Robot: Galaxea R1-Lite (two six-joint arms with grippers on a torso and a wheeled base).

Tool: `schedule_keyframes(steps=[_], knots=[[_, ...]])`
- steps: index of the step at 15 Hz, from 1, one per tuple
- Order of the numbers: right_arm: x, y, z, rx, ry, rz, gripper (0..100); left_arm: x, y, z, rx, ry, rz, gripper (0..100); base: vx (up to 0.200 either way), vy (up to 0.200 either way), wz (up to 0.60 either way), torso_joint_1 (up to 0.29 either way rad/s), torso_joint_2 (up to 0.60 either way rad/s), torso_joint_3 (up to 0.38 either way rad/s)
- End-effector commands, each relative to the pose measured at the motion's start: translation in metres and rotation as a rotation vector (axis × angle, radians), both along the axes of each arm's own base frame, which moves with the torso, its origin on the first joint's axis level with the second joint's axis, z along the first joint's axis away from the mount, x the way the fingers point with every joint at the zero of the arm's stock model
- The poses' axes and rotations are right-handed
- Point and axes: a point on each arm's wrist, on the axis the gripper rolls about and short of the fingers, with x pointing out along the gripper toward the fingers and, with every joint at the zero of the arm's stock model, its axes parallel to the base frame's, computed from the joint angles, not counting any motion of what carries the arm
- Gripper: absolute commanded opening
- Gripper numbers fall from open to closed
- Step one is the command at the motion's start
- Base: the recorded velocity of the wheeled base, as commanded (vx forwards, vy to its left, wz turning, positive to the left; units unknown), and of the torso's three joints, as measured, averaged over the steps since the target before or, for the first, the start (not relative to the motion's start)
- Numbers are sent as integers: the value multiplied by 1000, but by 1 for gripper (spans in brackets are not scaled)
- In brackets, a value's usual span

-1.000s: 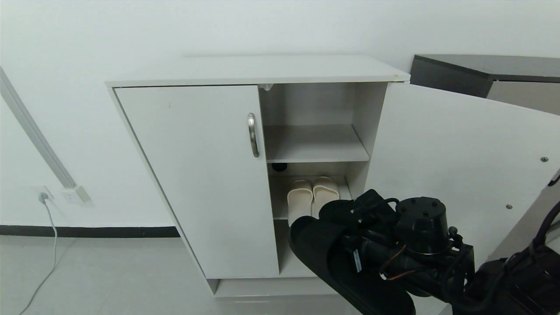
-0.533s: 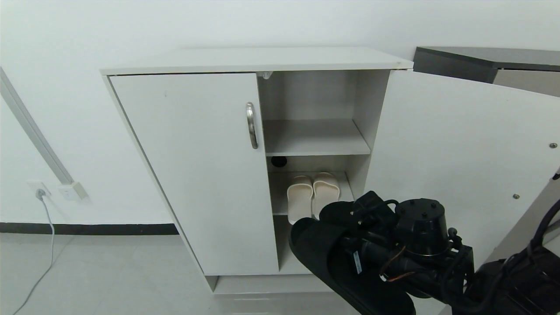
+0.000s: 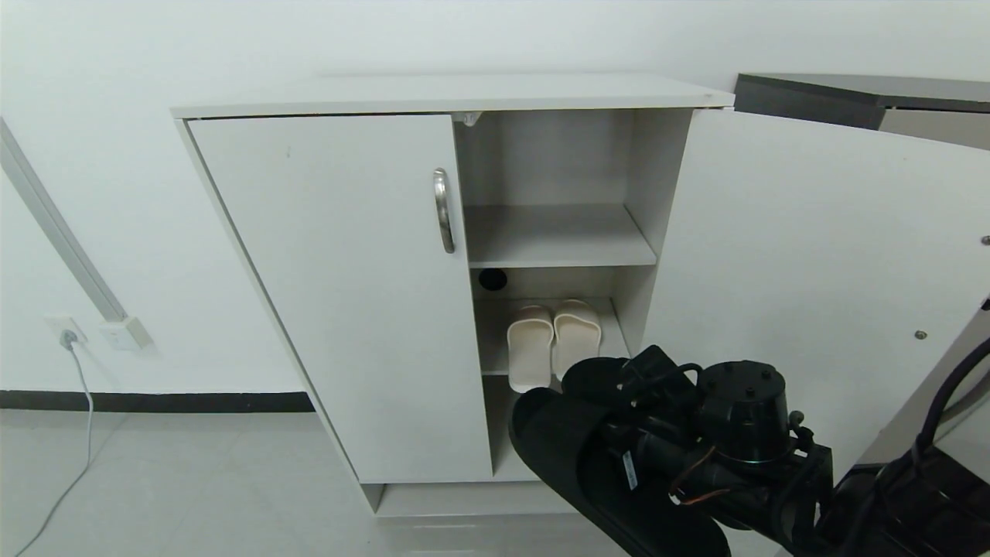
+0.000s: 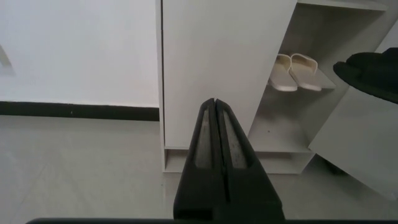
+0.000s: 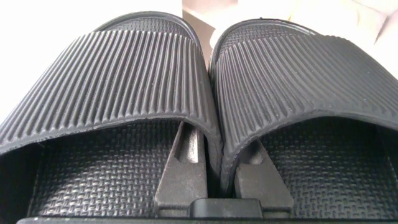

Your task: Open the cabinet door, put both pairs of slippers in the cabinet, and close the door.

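Nearest, at 5 o'clock in the head view: the right gripper (image 5: 219,177) carries the pair of black slippers (image 3: 588,449). Its two fingers (image 5: 186,171) sit inside the shoes, one in each, and are closed on the two inner side walls pressed together between them. The pair is held side by side in the air, toes toward 11 o'clock, in front of the lower part of the opening and outside the cabinet (image 3: 448,93).

The left gripper (image 4: 215,143) hangs above the grey floor (image 3: 193,480) before the cabinet base, its fingers pressed flat together with nothing between them.

Beyond: the white cabinet stands against the wall. Its left door (image 3: 332,294) is closed and bears a metal handle (image 3: 442,210) on the edge toward 3 o'clock. Its right door (image 3: 812,255) is swung wide open toward 3 o'clock.

Inside the opening, the pair of white slippers (image 3: 553,340) lies side by side on the middle shelf, heels outward, at 12 o'clock from the black pair. The upper shelf (image 3: 557,236) lies directly above it.

Farthest, at 8 o'clock: a wall socket (image 3: 69,336) with a grey cable (image 3: 73,433) running to the floor.
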Motion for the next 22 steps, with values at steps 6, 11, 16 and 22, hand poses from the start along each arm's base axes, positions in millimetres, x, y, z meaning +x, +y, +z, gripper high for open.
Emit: schedule_keyframes(steps=[6,11,16,22], knots=[[-1,-1,-7,-16,14,3,0,0,0,0,0,1,1,0,0,0,0,0,0,0],[27,42,-17,-6,-60,-214,0,0,0,0,3,1,-1,0,0,0,0,0,0,0],[22,82,28,17,15,-487,0,0,0,0,3,1,-1,0,0,0,0,0,0,0],[23,90,107,142,-38,-550,0,0,0,0,3,1,-1,0,0,0,0,0,0,0]])
